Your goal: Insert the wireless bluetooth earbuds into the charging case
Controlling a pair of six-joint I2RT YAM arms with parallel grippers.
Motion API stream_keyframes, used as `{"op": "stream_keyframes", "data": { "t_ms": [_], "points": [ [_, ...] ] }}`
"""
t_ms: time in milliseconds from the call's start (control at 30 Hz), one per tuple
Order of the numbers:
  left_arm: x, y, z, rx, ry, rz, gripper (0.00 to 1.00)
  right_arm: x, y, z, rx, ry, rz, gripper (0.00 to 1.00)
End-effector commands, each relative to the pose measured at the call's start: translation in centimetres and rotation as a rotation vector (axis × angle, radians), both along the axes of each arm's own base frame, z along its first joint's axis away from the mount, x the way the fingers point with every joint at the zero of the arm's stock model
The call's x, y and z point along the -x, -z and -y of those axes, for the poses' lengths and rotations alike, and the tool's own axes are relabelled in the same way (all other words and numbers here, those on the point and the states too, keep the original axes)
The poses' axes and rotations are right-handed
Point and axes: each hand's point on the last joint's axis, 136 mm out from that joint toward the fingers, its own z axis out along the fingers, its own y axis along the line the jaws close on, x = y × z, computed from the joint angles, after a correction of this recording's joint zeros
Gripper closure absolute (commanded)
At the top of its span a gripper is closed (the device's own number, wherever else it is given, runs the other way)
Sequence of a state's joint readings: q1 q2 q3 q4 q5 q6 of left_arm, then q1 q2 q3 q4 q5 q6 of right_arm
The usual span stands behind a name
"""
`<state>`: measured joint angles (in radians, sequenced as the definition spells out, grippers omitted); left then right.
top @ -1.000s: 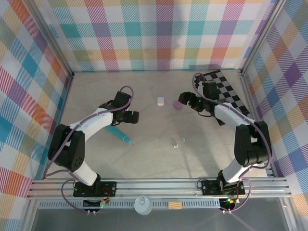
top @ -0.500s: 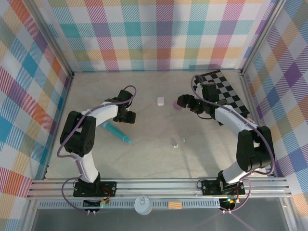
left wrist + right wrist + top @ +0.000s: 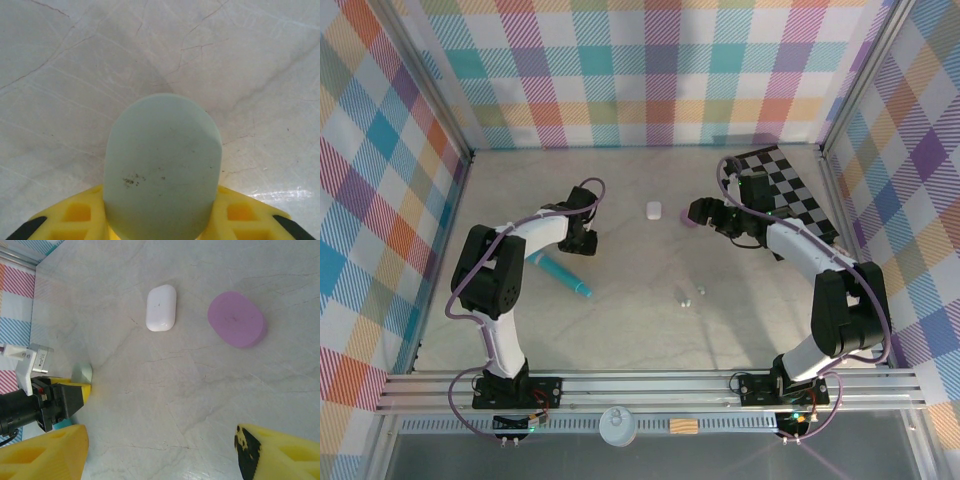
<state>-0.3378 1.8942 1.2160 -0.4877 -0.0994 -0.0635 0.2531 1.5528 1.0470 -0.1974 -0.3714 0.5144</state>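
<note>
Where the camera looks down from above, the left end effector (image 3: 582, 236) is over the tabletop (image 3: 620, 330), with a teal cylinder (image 3: 565, 275) near it on the arm-base side. The right end effector (image 3: 704, 212) is just beside a purple charging case (image 3: 687, 219). A white charging case (image 3: 653, 210) lies between the two end effectors. Two tiny earbuds (image 3: 681, 296) lie on the tabletop, well apart from both and closer to the arm bases.

On the left wrist, yellow fingers (image 3: 75, 215) squeeze a pale mint charging case (image 3: 162, 150) from both sides.

On the right wrist, the fingers (image 3: 45, 452) are spread wide with nothing between them. The white and purple cases lie ahead.
</note>
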Motion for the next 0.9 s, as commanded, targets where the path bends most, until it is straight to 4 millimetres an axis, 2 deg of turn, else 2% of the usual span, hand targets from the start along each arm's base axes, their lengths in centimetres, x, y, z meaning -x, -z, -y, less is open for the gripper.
{"op": "stream_keyframes", "data": {
  "t_ms": [0,233,333,533,700,767,867],
  "points": [
    [-0.3,-1.4,-0.5,0.003,-0.019,0.042,0.68,0.6,-1.0,-0.1,-0.013,-0.010,0.010,0.23],
    [-0.3,-3.5,0.7,0.056,0.017,0.105,0.68,1.6,-1.7,-0.9,-0.070,-0.041,-0.012,0.23],
    [0.0,-5.0,2.2,0.094,0.093,0.149,0.68,2.1,-2.2,-1.5,-0.117,-0.060,-0.033,0.24],
    [1.6,-8.2,7.4,0.198,0.347,0.235,0.68,3.5,-3.7,-3.1,-0.235,-0.141,-0.074,0.26],
    [4.2,-9.9,12.0,0.339,0.572,0.271,0.69,4.9,-5.3,-4.4,-0.328,-0.228,-0.112,0.27],
    [5.1,-11.2,14.2,0.418,0.661,0.306,0.69,5.2,-5.5,-4.4,-0.340,-0.237,-0.121,0.27],
    [6.5,-12.2,16.4,0.476,0.761,0.319,0.69,5.8,-5.8,-4.8,-0.381,-0.260,-0.146,0.28]
  ]
}}
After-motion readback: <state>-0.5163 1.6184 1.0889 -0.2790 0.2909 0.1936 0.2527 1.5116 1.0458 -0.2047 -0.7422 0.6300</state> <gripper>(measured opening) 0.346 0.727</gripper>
